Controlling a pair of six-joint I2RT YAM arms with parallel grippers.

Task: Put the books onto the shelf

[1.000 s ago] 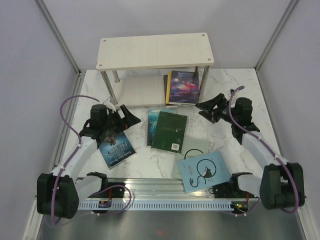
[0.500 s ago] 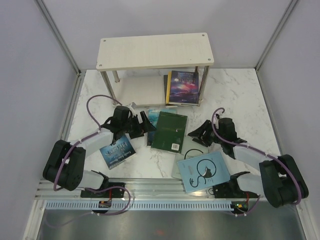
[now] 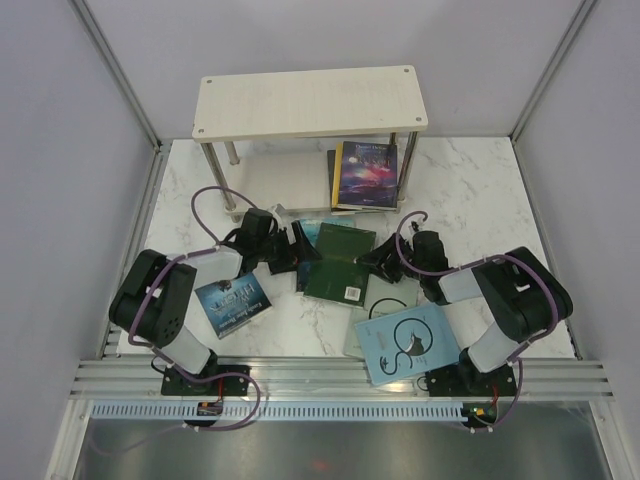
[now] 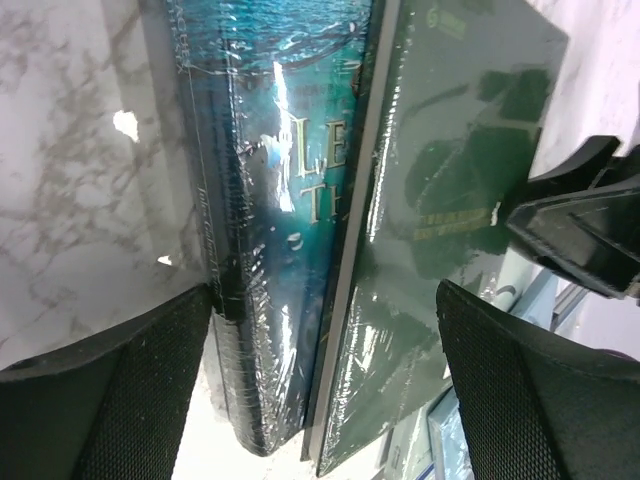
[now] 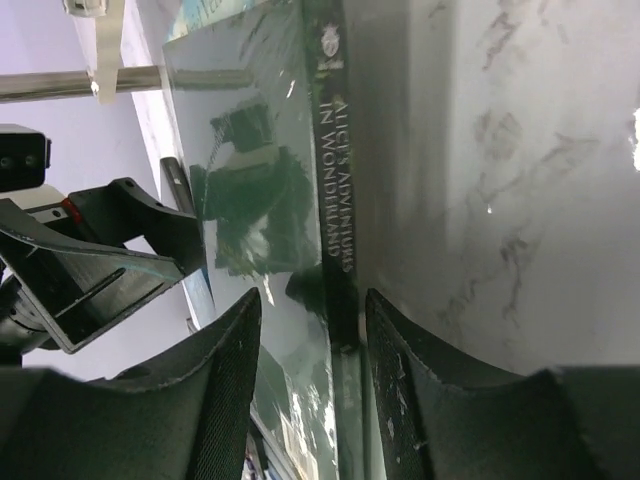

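Observation:
The shelf (image 3: 310, 100) stands at the back; a dark blue fantasy book (image 3: 365, 172) lies on its lower board over a yellow one. A dark green book (image 3: 340, 262) lies mid-table on top of a teal book (image 3: 304, 236). My left gripper (image 3: 300, 248) is open at their left edge, and both books (image 4: 270, 200) sit between its fingers (image 4: 130, 400). My right gripper (image 3: 375, 262) is open, its fingers (image 5: 420, 400) either side of the green book's spine (image 5: 335, 200) with gaps showing. A pale blue cat book (image 3: 408, 342) lies over a grey one (image 3: 390, 295).
A blue-covered book (image 3: 232, 300) lies at the front left beside my left arm. The shelf's metal legs (image 3: 215, 172) stand close behind the left gripper. Metal rails (image 3: 330, 385) run along the near table edge. Grey walls close in both sides.
Both arms have swung inward and down to the green book, the left from the left, the right from the right. The right jaws have narrowed; the left stayed wide.

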